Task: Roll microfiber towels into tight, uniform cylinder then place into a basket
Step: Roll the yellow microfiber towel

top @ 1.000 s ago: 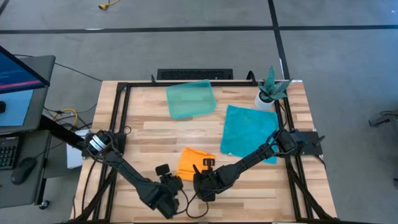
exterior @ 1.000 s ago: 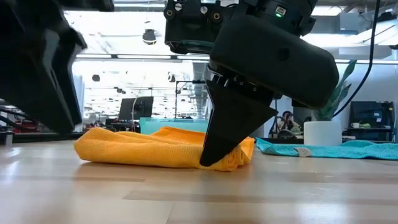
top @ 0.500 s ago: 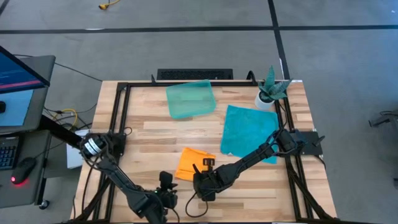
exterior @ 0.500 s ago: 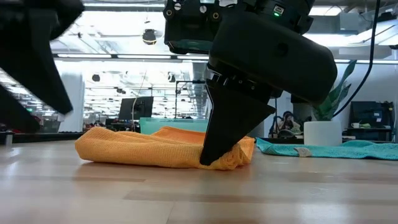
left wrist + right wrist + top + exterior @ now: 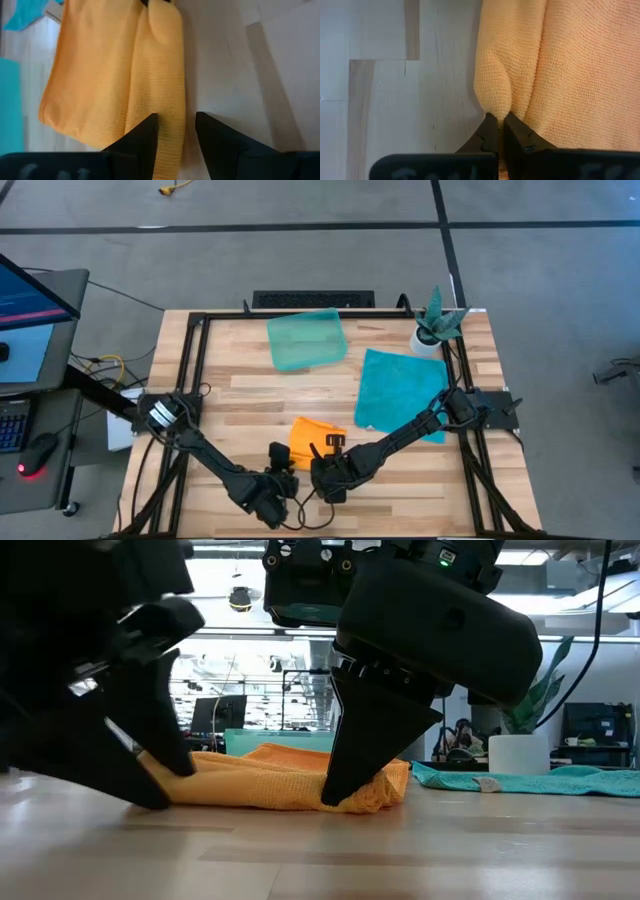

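Two towels lie on the wooden desk. The orange towel is bunched into a loose fold near the front edge, and the teal towel lies flat to its right, only a small gap from it. The basket, a pale-green tray, sits toward the back of the desk with nothing visible inside it. A small white pot holding a green plant stands at the back right corner, just beside the teal towel.

The right end effector is clamped on a pinch of the orange towel's near edge, its fingers pressed together around the fabric. The left end effector is at the other end of the same edge, its fingers apart with the rolled edge of the orange towel between them, low against the desk.
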